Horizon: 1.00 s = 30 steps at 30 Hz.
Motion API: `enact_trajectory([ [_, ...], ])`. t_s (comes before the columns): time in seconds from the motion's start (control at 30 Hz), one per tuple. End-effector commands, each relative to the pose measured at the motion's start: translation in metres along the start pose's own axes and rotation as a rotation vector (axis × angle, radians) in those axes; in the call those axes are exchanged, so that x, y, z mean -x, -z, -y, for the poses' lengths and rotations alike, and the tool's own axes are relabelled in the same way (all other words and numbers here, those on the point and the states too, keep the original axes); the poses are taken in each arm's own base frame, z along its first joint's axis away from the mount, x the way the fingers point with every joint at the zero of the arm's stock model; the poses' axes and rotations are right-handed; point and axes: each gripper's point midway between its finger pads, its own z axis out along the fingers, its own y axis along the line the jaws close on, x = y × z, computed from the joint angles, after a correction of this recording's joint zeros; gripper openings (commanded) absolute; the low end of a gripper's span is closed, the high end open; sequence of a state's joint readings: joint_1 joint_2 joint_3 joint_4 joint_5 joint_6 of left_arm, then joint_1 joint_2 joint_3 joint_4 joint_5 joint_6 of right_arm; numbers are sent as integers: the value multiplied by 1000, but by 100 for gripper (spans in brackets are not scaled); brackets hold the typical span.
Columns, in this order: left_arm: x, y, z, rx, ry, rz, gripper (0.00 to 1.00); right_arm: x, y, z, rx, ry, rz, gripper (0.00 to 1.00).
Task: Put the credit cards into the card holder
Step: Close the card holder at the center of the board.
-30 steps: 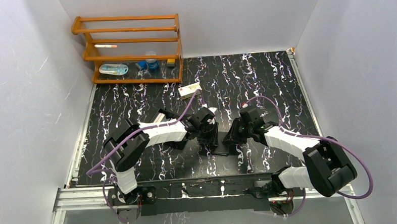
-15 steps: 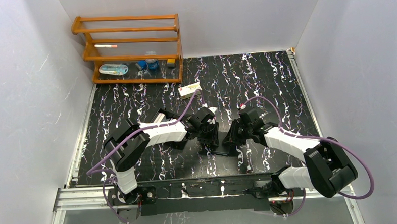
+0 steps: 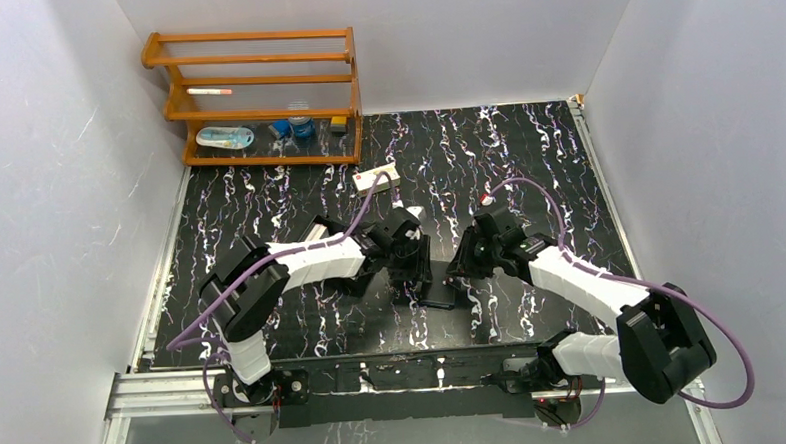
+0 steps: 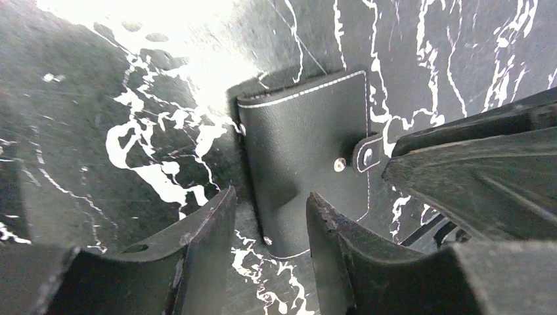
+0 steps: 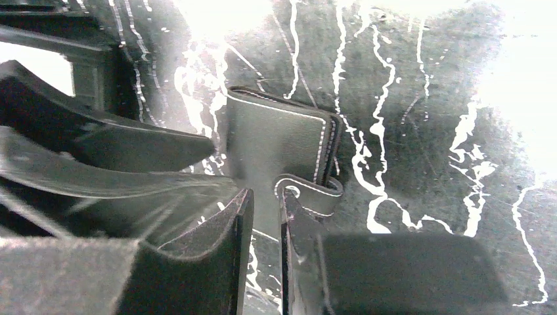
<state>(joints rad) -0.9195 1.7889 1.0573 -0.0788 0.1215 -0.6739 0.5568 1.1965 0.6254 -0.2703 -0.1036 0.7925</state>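
The card holder (image 4: pixel 302 151) is a black folded wallet with white stitching. It lies shut on the marbled table between my two grippers, its snap tab (image 5: pixel 309 190) unfastened. In the top view it shows as a dark flat shape (image 3: pixel 438 302). My left gripper (image 4: pixel 270 197) hovers over the holder's near end, jaws apart with nothing between them. My right gripper (image 5: pixel 266 193) stands with a narrow gap, its right fingertip just beside the tab and gripping nothing. Both grippers, left (image 3: pixel 410 281) and right (image 3: pixel 461 274), face each other closely. The credit cards are out of view.
A cream carton (image 3: pixel 376 176) lies behind the left arm. At the back left stands a wooden rack (image 3: pixel 258 98) holding small items. A dark oblong shape (image 5: pixel 401 269) sits just left of my right gripper. White walls close in the table on three sides.
Both grippers' jaws have spread a little wider. The right arm has stretched slightly away from its base. The holder has stayed where it was.
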Motion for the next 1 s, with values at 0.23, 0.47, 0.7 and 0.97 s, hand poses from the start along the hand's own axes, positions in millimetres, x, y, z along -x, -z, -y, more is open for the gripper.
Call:
enact_trajectory([
  [0.23, 19, 7, 8, -60, 5, 28, 43, 5, -10, 7, -55, -8, 2, 28],
  [0.47, 12, 1, 11, -104, -6, 4, 41, -1, -16, 6, -28, -15, -18, 27],
  [0.7, 0, -6, 1, -66, -1, -43, 35, -5, -19, 5, -21, -19, -38, 26],
  [0.97, -1, -5, -5, -34, -3, -47, 33, -10, -20, 9, -24, -39, -45, 26],
])
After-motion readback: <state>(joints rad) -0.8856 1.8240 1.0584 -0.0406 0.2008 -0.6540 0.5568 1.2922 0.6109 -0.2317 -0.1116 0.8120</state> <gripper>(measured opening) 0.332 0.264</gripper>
